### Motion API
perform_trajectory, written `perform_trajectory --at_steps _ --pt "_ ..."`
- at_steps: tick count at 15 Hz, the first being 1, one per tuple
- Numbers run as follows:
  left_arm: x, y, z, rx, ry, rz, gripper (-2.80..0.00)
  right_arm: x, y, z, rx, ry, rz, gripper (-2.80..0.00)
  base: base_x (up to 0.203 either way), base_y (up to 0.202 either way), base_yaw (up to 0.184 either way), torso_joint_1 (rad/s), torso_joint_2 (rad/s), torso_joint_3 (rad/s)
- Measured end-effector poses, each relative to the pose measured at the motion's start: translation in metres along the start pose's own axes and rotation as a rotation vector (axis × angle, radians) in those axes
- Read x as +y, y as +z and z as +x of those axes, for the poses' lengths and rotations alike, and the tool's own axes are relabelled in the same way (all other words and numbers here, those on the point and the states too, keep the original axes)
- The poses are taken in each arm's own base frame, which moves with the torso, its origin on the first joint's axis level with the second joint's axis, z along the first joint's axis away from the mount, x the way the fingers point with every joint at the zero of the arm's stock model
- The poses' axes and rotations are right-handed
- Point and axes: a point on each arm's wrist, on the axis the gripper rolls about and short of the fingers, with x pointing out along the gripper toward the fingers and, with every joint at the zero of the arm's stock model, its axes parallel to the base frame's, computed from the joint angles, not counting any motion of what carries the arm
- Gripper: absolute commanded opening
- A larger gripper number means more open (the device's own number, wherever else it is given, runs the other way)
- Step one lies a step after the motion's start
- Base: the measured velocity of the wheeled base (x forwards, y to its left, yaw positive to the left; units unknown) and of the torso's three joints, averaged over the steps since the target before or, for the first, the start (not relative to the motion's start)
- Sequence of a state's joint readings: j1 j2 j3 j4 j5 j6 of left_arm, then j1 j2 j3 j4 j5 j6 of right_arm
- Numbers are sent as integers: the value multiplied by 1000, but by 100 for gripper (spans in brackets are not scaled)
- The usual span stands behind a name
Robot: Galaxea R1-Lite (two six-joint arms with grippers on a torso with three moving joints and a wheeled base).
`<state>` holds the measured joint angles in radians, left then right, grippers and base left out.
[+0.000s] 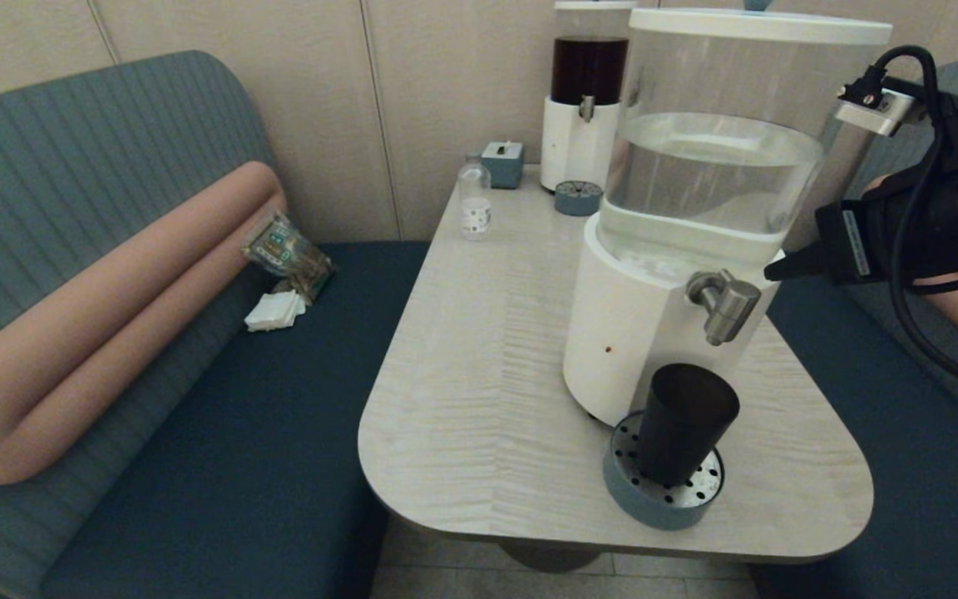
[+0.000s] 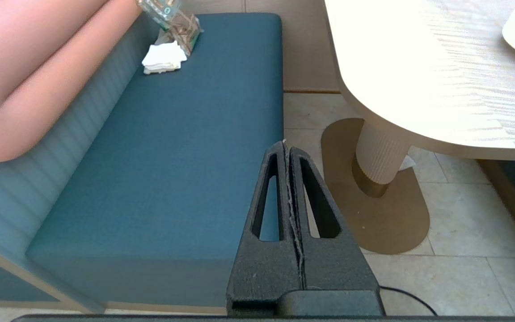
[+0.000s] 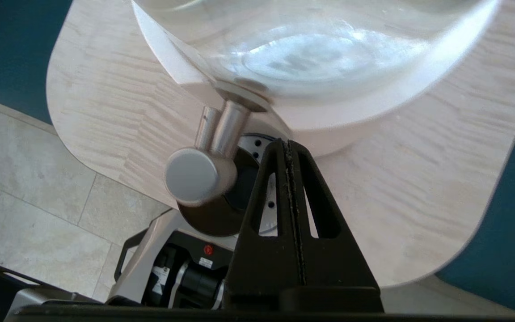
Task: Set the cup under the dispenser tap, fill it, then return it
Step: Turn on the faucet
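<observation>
The right gripper [image 3: 289, 145] has its fingers pressed together and holds nothing. It hangs in the air just beside the dispenser tap [image 1: 724, 304], above the table [image 1: 479, 349]. The cup [image 1: 685, 424] stands on a round drip tray [image 1: 654, 499] under the tap. The left gripper [image 2: 286, 150] is also pressed together, parked low over the blue bench [image 2: 172, 156].

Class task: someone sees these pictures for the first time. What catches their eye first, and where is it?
The big water dispenser at the table's near right corner, with the dark cup on a drip tray under its metal tap. The right gripper, shut, hovers beside that tap.
</observation>
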<state>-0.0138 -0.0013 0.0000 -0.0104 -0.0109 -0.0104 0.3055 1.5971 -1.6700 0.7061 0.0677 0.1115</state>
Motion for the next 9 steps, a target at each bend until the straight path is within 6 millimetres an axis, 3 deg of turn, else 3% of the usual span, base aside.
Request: perform_trajectory --at_steps 9 --pt "0 0 0 0 0 0 -280 9 -2 19 -3 31 -17 -280 0 0 0 0 0 0"
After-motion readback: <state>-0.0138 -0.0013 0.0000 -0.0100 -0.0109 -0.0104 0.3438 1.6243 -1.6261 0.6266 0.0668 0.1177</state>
